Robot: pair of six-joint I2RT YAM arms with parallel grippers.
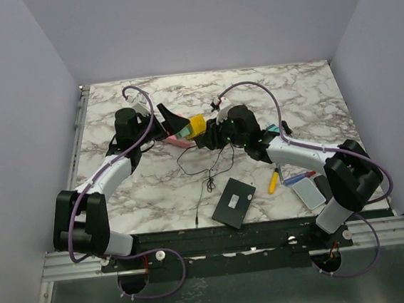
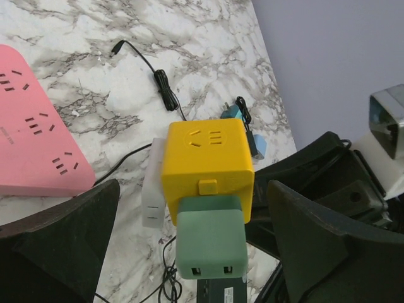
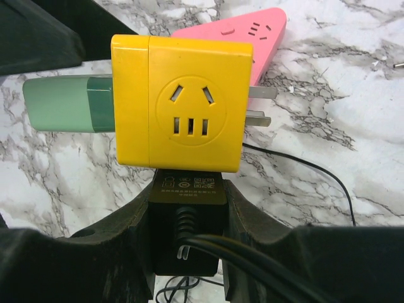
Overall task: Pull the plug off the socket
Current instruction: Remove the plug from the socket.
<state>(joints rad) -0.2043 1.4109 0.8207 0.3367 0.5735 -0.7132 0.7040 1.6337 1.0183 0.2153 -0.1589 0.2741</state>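
Right pincer (image 3: 189,208) clenched on black adapter (image 3: 187,186) steadies yellow socket cube (image 3: 183,107); released left pincer (image 2: 192,208) straddles green plug (image 2: 210,243), ready to pull

White arms (image 1: 111,171), black joints and end effectors (image 1: 173,124), purple cables (image 1: 253,83)

Held above the middle of the marble-patterned tabletop (image 1: 304,98), there's the yellow plastic cube socket (image 1: 197,126). The green rounded plastic plug (image 2: 211,243) sits in its left face. The black plastic adapter block (image 3: 187,184) sits in its right face, clamped inside the right gripper (image 3: 186,202). The pink triangular plastic power strip (image 1: 179,142) lies just left of the cube, and the flat black rectangular box (image 1: 233,202) well in front of it.
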